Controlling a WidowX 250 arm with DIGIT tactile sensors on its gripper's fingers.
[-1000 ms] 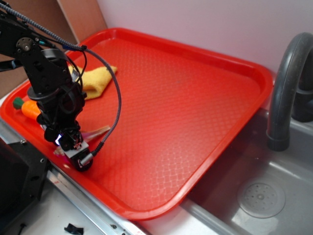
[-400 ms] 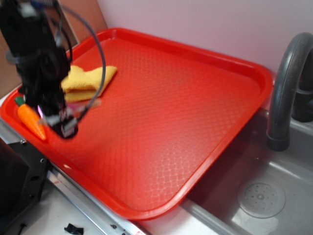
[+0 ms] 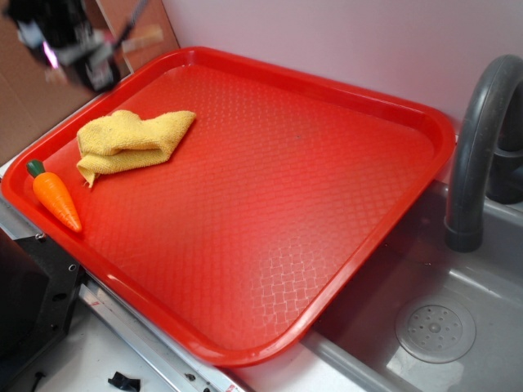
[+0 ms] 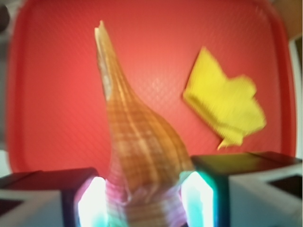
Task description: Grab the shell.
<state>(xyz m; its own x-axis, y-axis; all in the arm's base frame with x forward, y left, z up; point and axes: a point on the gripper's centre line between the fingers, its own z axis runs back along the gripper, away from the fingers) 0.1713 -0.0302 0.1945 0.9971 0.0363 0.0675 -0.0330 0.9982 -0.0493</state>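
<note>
The shell (image 4: 137, 142) is a tan-and-brown banded spiral with a long pale point; in the wrist view its thick end sits between my two lit pads (image 4: 196, 198) and its tip sticks forward over the tray. My gripper (image 4: 144, 201) is shut on it. In the exterior view the gripper (image 3: 78, 53) is a blurred dark shape high at the top left, above the far left corner of the red tray (image 3: 343, 90), with the shell's tip (image 3: 140, 38) poking out to the right.
A crumpled yellow cloth (image 3: 135, 139) lies at the tray's left; the cloth (image 4: 225, 106) also shows in the wrist view. An orange toy carrot (image 3: 55, 198) rests near the tray's left rim. A grey sink (image 3: 441, 318) with a dark faucet (image 3: 482, 139) is to the right.
The gripper has risen from the tray's near-left edge up and away to the far left corner, carrying the shell off the surface. The carrot now lies uncovered.
</note>
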